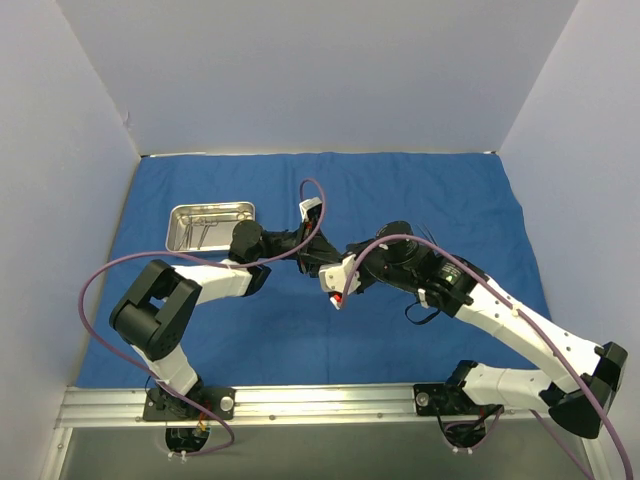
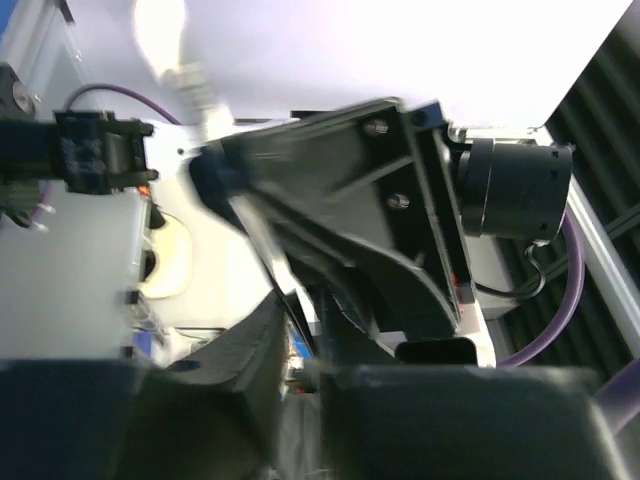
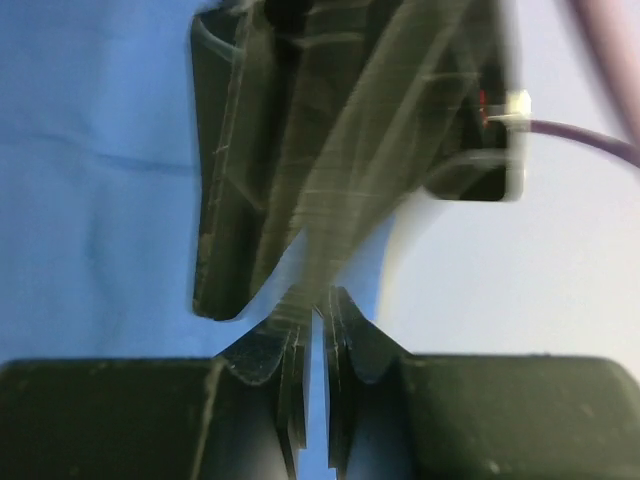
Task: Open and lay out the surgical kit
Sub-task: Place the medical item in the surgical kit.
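My right pincer [image 3: 318, 312] looks pinched tight on a thin shiny tool [image 3: 340, 240], all blurry. My left pincer [image 2: 300, 360]: I cannot tell. The steel tray [image 1: 210, 206] sits far left on the soft blue cloth [image 1: 420, 190]. I think the tool is light, hard and slippery, so hold its middle.

- You face a plain pale-grey back wall [image 1: 320, 70]
- Matching pale side panels [image 1: 50, 200] close your left and right
- A silver aluminium rail [image 1: 330, 402] runs along the near edge

1 blue cloth [image 1: 430, 200], 1 steel tray [image 1: 176, 234], 2 arms [image 1: 215, 280] [image 1: 505, 318].
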Robot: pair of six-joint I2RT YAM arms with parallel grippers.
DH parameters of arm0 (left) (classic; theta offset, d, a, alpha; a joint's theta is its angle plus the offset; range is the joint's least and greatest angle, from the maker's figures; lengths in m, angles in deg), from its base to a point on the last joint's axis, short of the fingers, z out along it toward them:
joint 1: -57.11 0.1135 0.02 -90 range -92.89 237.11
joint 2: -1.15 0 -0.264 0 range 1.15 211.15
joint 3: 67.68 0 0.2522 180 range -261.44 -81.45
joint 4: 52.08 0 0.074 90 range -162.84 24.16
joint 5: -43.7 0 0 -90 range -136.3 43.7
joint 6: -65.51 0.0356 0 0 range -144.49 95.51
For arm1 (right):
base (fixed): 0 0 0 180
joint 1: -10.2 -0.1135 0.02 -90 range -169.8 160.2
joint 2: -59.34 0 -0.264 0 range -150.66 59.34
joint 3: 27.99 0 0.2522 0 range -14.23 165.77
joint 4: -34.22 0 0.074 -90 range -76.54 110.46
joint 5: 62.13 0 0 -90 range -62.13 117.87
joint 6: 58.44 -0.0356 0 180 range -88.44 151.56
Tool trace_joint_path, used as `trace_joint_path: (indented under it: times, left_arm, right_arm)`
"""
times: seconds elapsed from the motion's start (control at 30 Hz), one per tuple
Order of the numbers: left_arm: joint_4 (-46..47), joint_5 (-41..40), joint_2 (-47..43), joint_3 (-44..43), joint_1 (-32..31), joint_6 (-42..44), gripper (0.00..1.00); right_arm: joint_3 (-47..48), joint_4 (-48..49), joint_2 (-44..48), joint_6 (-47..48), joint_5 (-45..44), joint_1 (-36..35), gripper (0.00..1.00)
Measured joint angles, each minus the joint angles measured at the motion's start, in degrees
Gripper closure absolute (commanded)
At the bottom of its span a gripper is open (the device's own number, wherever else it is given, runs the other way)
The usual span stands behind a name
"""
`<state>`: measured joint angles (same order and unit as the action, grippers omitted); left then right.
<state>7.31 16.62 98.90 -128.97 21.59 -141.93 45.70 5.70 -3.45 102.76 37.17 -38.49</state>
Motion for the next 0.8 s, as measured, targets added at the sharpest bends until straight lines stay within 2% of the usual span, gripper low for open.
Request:
trace_joint_path:
  times: [0.07,0.1,0.13,0.2,0.43,0.57,0.67,0.77,0.8]
  left_arm:
    - [0.5,-0.3,-0.2,0.0,0.2,0.8,0.35]
    - [0.7,-0.3,-0.2,0.0,0.4,1.0,0.24]
    - [0.8,-0.2,-0.3,0.0,0.6,1.4,0.21]
    - [0.9,0.1,-0.3,0.0,1.6,1.5,0.06]
    - [0.8,1.4,-0.3,0.0,7.7,1.7,0.06]
    - [-1.9,2.0,-2.0,2.3,15.2,4.3,0.06]
    - [-13.9,2.3,-4.6,1.9,21.6,13.6,0.06]
    - [-36.8,1.6,-6.9,-4.8,25.1,30.4,0.06]
    - [-47.2,0.3,-7.2,-9.1,25.4,38.4,0.06]
  right_arm:
    - [0.0,-1.3,-0.4,-0.9,0.8,0.4,1.00]
    - [0.0,-1.1,-0.7,-1.5,1.1,0.4,1.00]
    - [0.0,-1.1,-0.7,-2.1,1.5,0.6,1.00]
    - [0.0,-1.1,-0.7,-3.7,2.7,1.6,1.00]
    - [-0.4,-3.3,-0.5,-8.9,7.0,8.7,1.00]
    - [-3.5,-4.0,0.0,-12.9,9.1,15.7,1.00]
    - [-6.2,-5.7,-0.9,-17.8,9.7,21.6,1.00]
    - [-5.8,-7.3,-4.4,-23.8,9.1,25.6,1.00]
    - [-5.4,-7.7,-6.0,-25.7,8.5,26.4,1.00]
